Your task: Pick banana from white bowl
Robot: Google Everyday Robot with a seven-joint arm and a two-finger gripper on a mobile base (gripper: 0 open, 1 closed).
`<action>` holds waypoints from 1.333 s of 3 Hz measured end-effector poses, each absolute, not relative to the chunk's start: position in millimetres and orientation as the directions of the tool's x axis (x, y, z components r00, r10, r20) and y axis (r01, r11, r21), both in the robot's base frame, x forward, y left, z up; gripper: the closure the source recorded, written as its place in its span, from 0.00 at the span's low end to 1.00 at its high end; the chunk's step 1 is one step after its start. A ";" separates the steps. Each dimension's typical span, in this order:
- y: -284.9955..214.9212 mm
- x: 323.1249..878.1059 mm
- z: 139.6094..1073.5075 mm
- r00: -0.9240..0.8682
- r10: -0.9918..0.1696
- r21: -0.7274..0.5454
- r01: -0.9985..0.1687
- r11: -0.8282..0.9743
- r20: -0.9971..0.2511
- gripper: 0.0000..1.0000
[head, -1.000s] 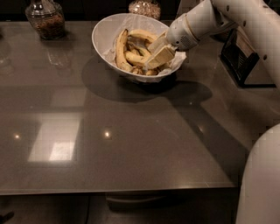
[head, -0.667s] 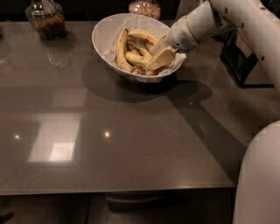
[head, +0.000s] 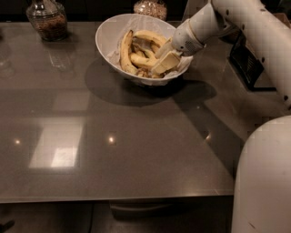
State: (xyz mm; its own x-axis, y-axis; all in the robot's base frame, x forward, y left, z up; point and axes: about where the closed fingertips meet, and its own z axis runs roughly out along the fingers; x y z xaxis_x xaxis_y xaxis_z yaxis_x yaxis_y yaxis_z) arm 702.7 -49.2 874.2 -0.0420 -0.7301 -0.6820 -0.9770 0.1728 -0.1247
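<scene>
The white bowl (head: 105, 40) stands at the back middle of the table, lined with crinkled paper and holding several yellow bananas. A long banana with a dark tip (head: 124, 53) lies along the left side. A curved banana (head: 149, 36) lies at the back. A slimmer, straighter banana (head: 140, 61) lies in the middle, its right end by the gripper. My gripper (head: 163, 56) reaches in from the right and sits low inside the bowl's right half, in among the bananas. It hides the bananas' right ends.
A glass jar with dark contents (head: 47, 19) stands at the back left and another jar (head: 150, 7) behind the bowl. A dark boxy object (head: 248, 61) sits at the right. The grey table's front edge (head: 118, 196) is near. The robot's white body (head: 263, 177) fills the lower right.
The gripper has stayed in the bowl's right half with almost no shift. The bananas and the bowl have not visibly moved.
</scene>
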 end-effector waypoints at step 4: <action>-39.0 682.8 910.6 0.003 -0.743 -0.158 -0.978 0.138 -0.669 1.00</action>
